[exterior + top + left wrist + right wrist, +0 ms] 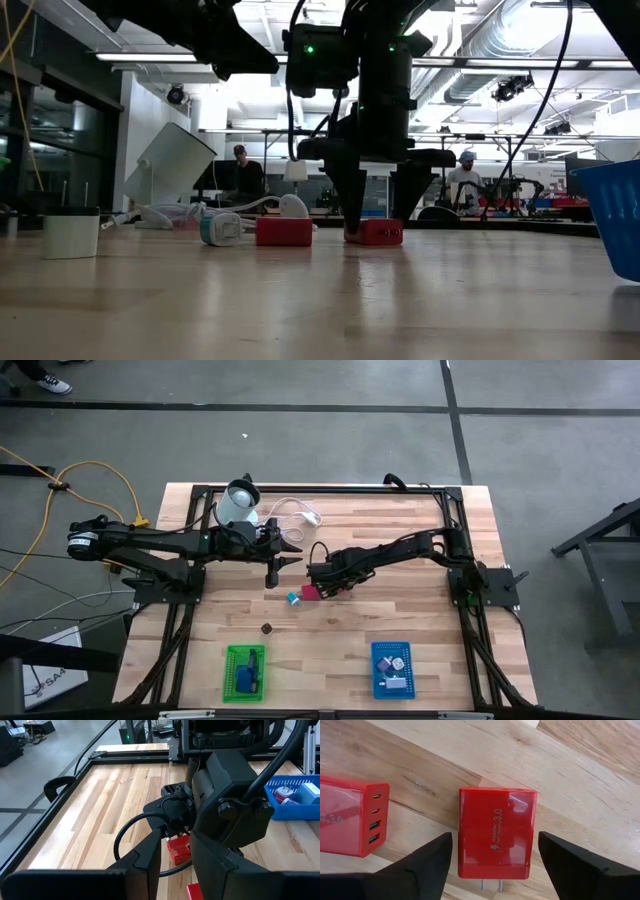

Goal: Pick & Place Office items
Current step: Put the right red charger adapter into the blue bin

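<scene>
Right hand (492,857) wide open astride red charger (496,832) (print reads "3.0") on counter (445,755), gripping nothing.

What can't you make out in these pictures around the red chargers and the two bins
- Second red charger: cut off by the right wrist view's edge.
- Contents of the green bin and blue bin: too small in the high view to name.
- Blue bin in the low view: cut off by the edge.
- Small dark piece: too tiny to identify.
</scene>
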Controlling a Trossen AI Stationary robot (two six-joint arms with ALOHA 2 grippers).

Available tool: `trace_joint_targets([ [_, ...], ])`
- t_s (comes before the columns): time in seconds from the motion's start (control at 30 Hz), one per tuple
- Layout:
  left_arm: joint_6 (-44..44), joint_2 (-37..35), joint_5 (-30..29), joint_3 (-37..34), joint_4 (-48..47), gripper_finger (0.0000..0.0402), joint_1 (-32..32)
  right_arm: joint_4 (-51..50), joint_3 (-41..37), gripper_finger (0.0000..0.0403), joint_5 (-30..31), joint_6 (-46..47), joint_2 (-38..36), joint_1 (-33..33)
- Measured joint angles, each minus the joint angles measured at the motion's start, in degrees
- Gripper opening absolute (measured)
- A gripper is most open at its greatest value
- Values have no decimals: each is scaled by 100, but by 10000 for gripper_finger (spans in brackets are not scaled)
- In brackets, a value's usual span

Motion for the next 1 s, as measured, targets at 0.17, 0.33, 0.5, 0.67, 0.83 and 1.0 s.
trace_joint_targets([
  [0.17,0,0,-1,0,0,98,1,-2,0,270,0,0,0,0],
  [0.33,0,0,-2,0,-1,98,2,-2,0,259,0,0,0,0],
  [0.5,0,0,-1,0,-2,98,0,-2,0,242,0,0,0,0],
  [0.67,0,0,0,0,0,98,0,-2,2,220,0,0,0,0],
  [0.83,0,0,-2,0,0,98,1,-2,4,208,12,0,0,0],
  [1.0,0,0,0,0,0,98,2,-2,4,215,22,0,0,0],
])
